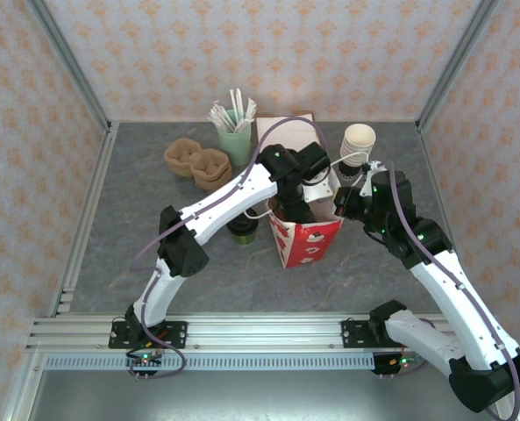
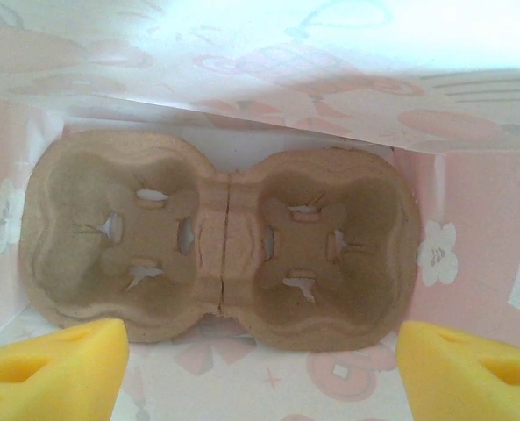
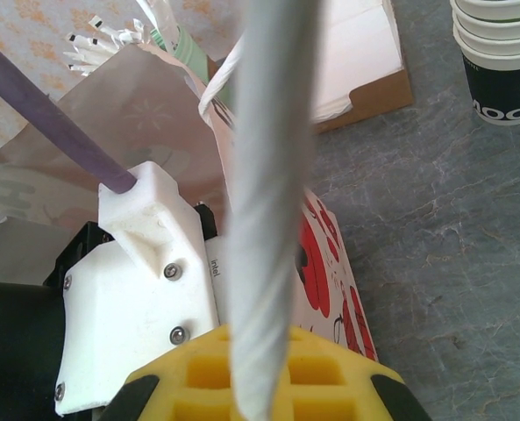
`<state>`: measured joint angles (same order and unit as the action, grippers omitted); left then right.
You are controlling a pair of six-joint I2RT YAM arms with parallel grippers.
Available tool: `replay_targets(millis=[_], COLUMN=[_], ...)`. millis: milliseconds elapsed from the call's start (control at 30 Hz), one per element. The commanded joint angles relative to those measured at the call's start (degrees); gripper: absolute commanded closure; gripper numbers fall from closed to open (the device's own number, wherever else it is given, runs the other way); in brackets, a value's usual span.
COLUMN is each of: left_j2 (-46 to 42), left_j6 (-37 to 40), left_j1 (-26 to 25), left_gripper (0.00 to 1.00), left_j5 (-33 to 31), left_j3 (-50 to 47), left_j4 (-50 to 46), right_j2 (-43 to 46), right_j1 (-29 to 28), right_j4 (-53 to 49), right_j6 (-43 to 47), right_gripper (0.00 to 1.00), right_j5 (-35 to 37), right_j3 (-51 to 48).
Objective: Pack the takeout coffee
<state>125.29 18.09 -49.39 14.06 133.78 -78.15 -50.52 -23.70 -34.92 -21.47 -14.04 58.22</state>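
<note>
The coffee (image 1: 242, 231) stands on the table (image 1: 119, 202) just beside the bag's (image 1: 308, 241) left wall, outside it. The left arm crosses above the coffee and hides part of its lid; whether cup and bag touch cannot be told.

The left gripper (image 2: 260, 373) is down inside the bag, below the rim in the top view. Its yellow fingertips (image 2: 53, 368) are spread wide with nothing between them. On the bag floor beneath lies a two-well carrier (image 2: 216, 237), both wells empty. It spans nearly the full floor, its ends close to the side walls.

The right gripper (image 3: 260, 377) is pressed together on the bag's twisted white handle (image 3: 264, 175) at the right rim. The handle runs up between the pads and is cut off at the frame top.

Behind the bag stand a cup stack (image 1: 358, 140), a stirrer cup (image 1: 236, 140) and a box (image 1: 286, 123); the box is partly masked by the left arm. Spare carriers (image 1: 198, 162) sit well to the back left. The front and left of the table lie open; the bag mouth is largely taken up by the left wrist.
</note>
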Motion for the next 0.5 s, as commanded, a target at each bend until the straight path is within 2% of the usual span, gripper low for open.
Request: replay_targets(millis=[0,167,467], left_j2=[-6.5,-6.1,-7.0], left_j6=[2.1,3.3,0.0], left_j1=[-0.8,-0.6,0.0], left_gripper=[0.19,0.19,0.19], left_j5=[0.6,-2.9,0.3], left_j3=[0.2,-0.4,1.5], left_j4=[2.8,2.1,6.6], right_j2=[-0.9,-0.3,0.0], right_j1=[-0.1,-0.1,0.0], right_j4=[-5.2,-7.2,-6.3], right_j6=[-0.2,1.0,0.2], right_gripper=[1.00,1.00,1.00], right_j5=[4.3,6.8,5.5], right_j3=[0.7,1.5,1.0])
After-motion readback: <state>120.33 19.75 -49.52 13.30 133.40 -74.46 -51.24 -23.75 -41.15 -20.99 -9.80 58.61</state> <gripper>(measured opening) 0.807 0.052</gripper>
